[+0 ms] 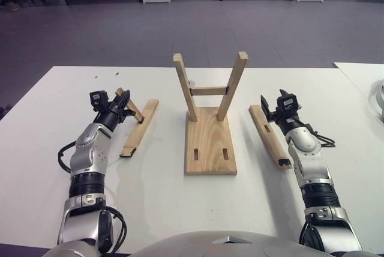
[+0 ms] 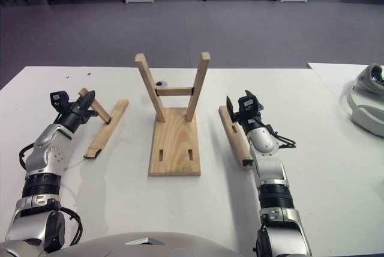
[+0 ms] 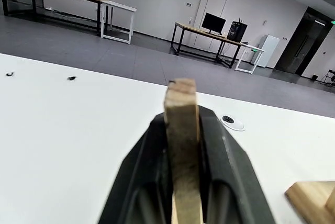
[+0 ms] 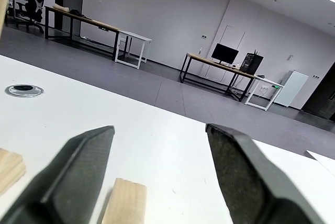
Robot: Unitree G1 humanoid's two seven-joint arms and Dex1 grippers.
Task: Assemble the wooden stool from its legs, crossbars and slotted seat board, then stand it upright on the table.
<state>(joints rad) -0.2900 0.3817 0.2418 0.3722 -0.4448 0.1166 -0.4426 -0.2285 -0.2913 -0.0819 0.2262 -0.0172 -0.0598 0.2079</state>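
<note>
The slotted seat board (image 1: 209, 143) lies flat mid-table. Two legs (image 1: 185, 86) joined by a crossbar (image 1: 209, 90) stand up from its far end, and two slots at its near end are empty. A loose leg (image 1: 140, 128) lies to the left of the board. My left gripper (image 1: 122, 111) is shut on a short wooden crossbar (image 3: 183, 145) standing up from that leg. Another loose leg (image 1: 270, 136) lies to the right of the board. My right gripper (image 4: 159, 145) is open over that leg's far end (image 4: 124, 203), its fingers (image 4: 78, 166) well above it.
A round cable grommet (image 1: 191, 83) is set in the table behind the standing legs. Small dark marks (image 1: 96, 77) dot the far left. A white headset (image 2: 369, 98) rests on the neighbouring table at right. Bare table lies in front of the board.
</note>
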